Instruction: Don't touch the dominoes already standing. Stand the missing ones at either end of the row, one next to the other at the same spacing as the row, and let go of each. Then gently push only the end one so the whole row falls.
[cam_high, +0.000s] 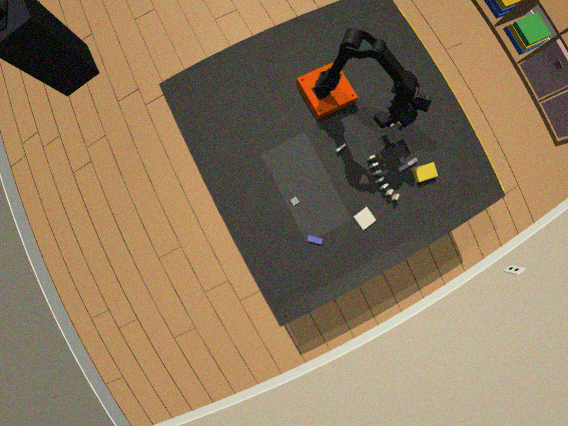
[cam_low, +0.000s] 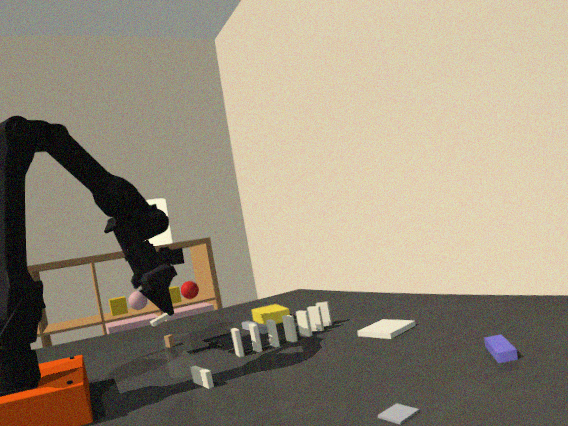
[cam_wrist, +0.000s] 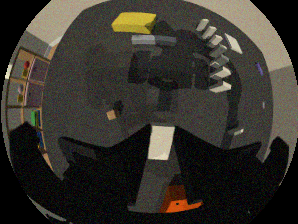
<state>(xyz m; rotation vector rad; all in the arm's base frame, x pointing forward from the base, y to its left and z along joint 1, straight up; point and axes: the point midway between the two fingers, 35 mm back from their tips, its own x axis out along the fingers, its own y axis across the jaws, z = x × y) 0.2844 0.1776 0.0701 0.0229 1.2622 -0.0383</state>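
In the exterior view, a row of dominoes (cam_high: 384, 186) (cam_low: 290, 328) (cam_wrist: 220, 87) stands on the desk (cam_high: 215, 135) (cam_low: 310, 400) (cam_wrist: 75, 75). Behind it lies a bar (cam_high: 408, 164) (cam_low: 247, 326) (cam_wrist: 144, 39), beside a block (cam_high: 426, 172) (cam_low: 270, 314) (cam_wrist: 134, 23); a slab (cam_high: 365, 218) (cam_low: 386, 328) (cam_wrist: 233, 43) lies right. A lone domino (cam_high: 341, 148) (cam_low: 206, 378) (cam_wrist: 238, 131) sits before the row, to the left.

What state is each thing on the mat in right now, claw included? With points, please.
Claw (cam_high: 395, 124) (cam_low: 167, 315) (cam_wrist: 161, 128): closed on a white domino, above the mat
White domino in claw (cam_low: 159, 319) (cam_wrist: 161, 143): held, tilted
Row of seven dominoes (cam_low: 290, 328): standing
Loose white domino (cam_high: 341, 148) (cam_low: 202, 377) (cam_wrist: 235, 132): off the row, on the mat
Yellow block (cam_high: 426, 172) (cam_low: 270, 314) (cam_wrist: 134, 23): lying flat
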